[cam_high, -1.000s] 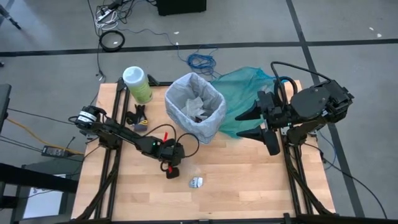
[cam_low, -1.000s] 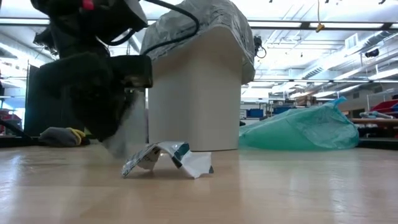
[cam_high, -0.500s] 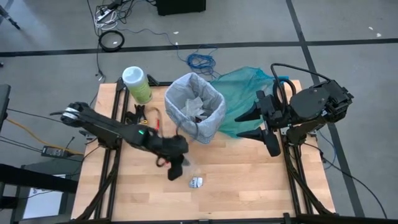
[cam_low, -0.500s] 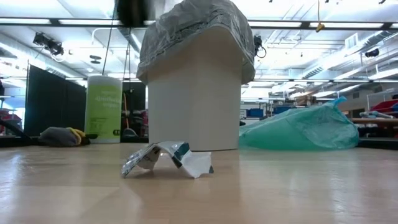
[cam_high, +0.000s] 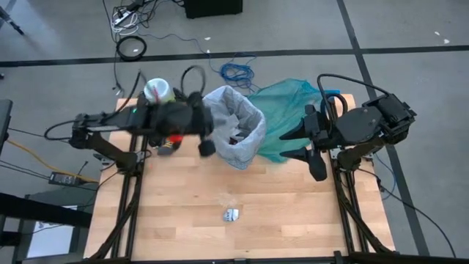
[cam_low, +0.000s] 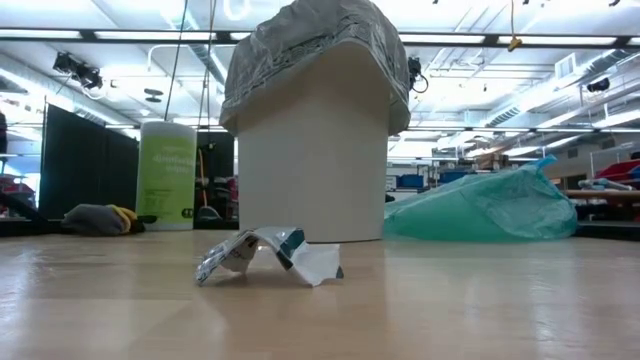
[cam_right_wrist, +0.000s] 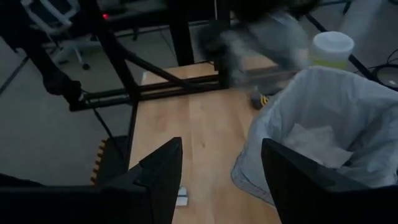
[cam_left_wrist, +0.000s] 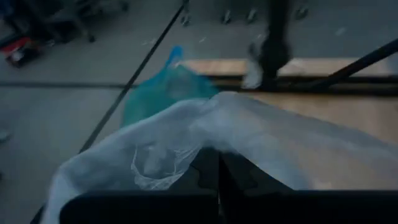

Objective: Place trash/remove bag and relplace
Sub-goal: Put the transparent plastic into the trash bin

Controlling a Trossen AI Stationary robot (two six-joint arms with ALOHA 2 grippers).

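1. Beside the bin's (cam_high: 233, 136) left wall, toward the far left corner of the desk (cam_high: 278, 220), the left gripper (cam_high: 206, 144) hangs raised off the desk with its fingers closed together on a scrap.
2. Straight ahead of those fingers in the left wrist view is a pale (cam_left_wrist: 205, 134), see-through plastic sheet that they hold, and the bin mouth sits just to the right of the left gripper.
3. Trash already lies inside the bin (cam_high: 233, 126), white and dark scraps on the liner's bottom.
4. One crumpled wrapper (cam_high: 231, 214) rests on the desk toward the near edge, well apart from both arms and in front of the bin, as the low view shows (cam_low: 268, 256).
5. At the right edge of the desk the right gripper (cam_high: 299, 146) waits, fingers half open and holding nothing, pointing at the bin with the teal bag (cam_high: 289, 110) beneath and behind it.
6. My judgement: the left arm is nearer both the bin mouth and the stray wrapper, so the next move is its own.
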